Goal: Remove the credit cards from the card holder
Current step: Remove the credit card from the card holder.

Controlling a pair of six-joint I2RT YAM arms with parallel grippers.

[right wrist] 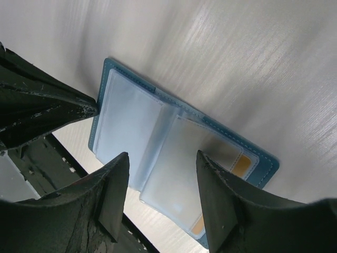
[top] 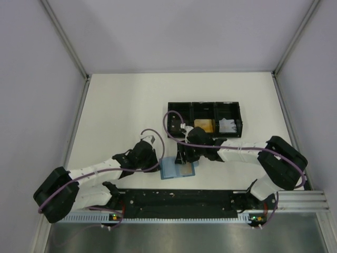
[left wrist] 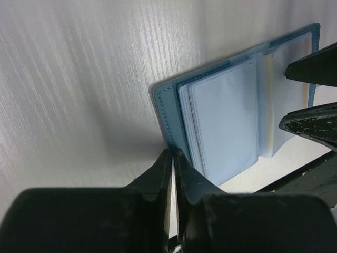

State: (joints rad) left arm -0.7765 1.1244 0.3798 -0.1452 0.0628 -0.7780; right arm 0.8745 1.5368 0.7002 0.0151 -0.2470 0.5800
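The teal-blue card holder [top: 169,169] [left wrist: 221,110] [right wrist: 158,132] lies open on the table near the front edge. An orange-gold credit card [right wrist: 241,166] sits in a clear sleeve of its right leaf, showing as a strip along the sleeve's outer side. My left gripper [top: 157,161] [left wrist: 172,152] is pinched on the outer edge of the left leaf's cover. My right gripper [top: 184,157] [right wrist: 162,158] hovers open over the inner sleeves, its fingers [left wrist: 316,71] spread apart and holding nothing. Another orange-gold card [top: 203,125] lies in the black tray.
The long black three-compartment tray [top: 204,108] stands just behind the holder, with a white wad of paper [top: 227,125] in its right compartment. A black rail [top: 179,199] runs along the table's near edge, close in front of the holder.
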